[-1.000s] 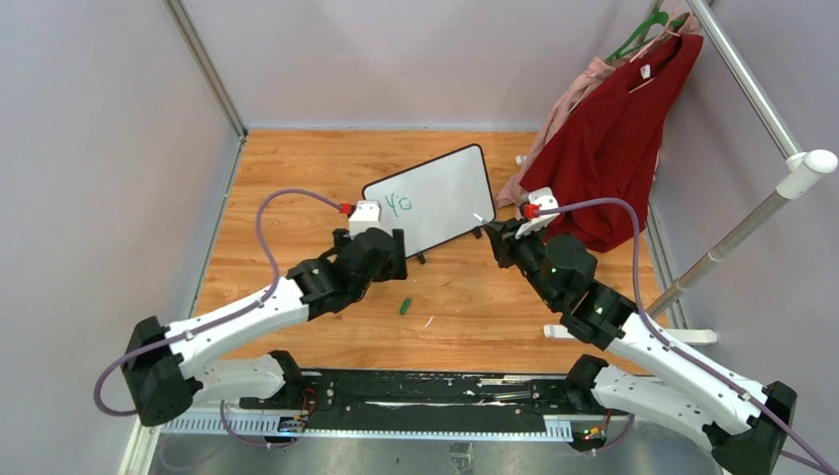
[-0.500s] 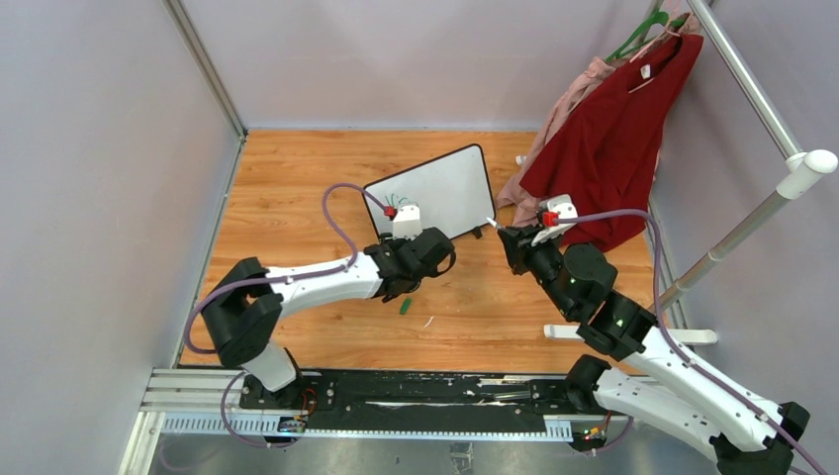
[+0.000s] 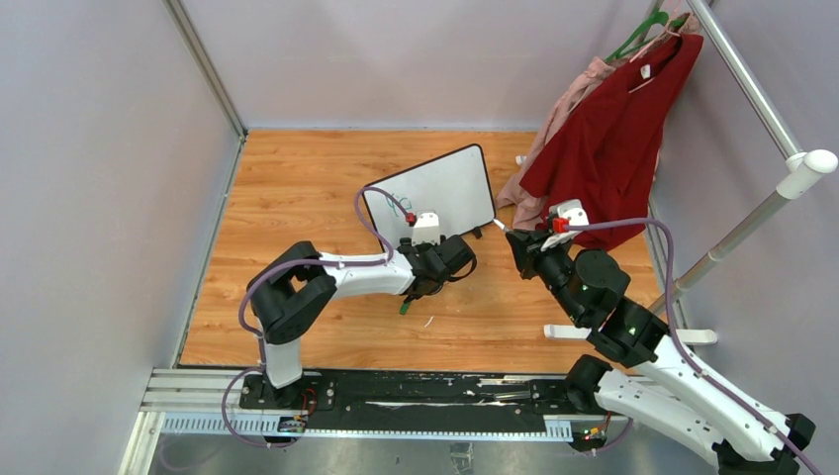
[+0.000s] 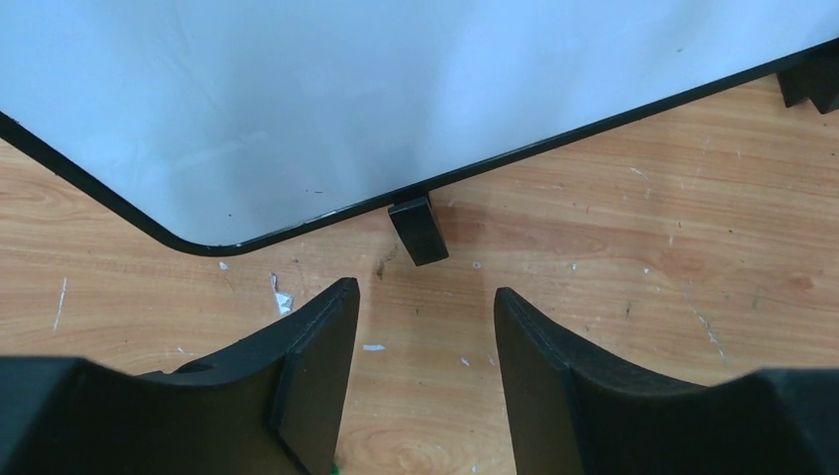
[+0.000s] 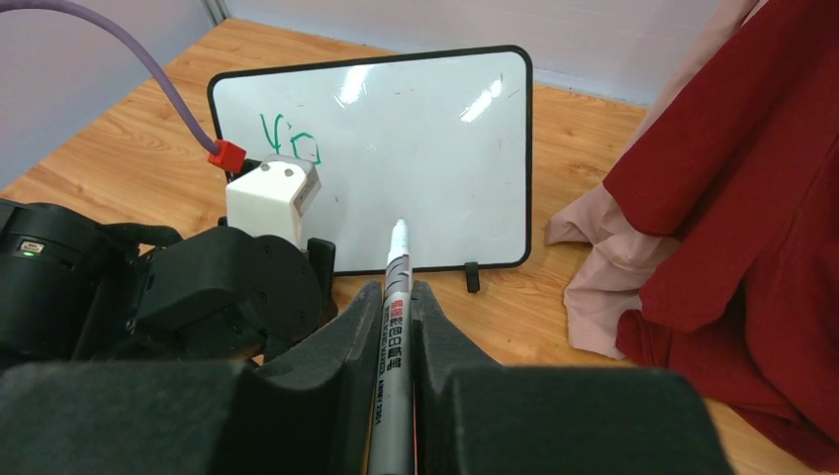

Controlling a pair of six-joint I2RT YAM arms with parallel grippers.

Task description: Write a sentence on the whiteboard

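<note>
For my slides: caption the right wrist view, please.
Right tool grips a marker pointed at the whiteboard, where the sentence has only its first green letters.

The only writing that can be made out is green handwritten lettering (image 5: pixel 285 137) near the top left corner of the whiteboard (image 5: pixel 435 148): a "Y" followed by a rounded letter that looks like an "o", its lower edge cut off by the white box (image 5: pixel 272 198) in front of the board. In the top view the same green marks (image 3: pixel 397 205) sit by the board's left edge but are too small to read. The marker (image 5: pixel 394 327) has a line of dark print running along its grey barrel, too fine to decipher.
</note>
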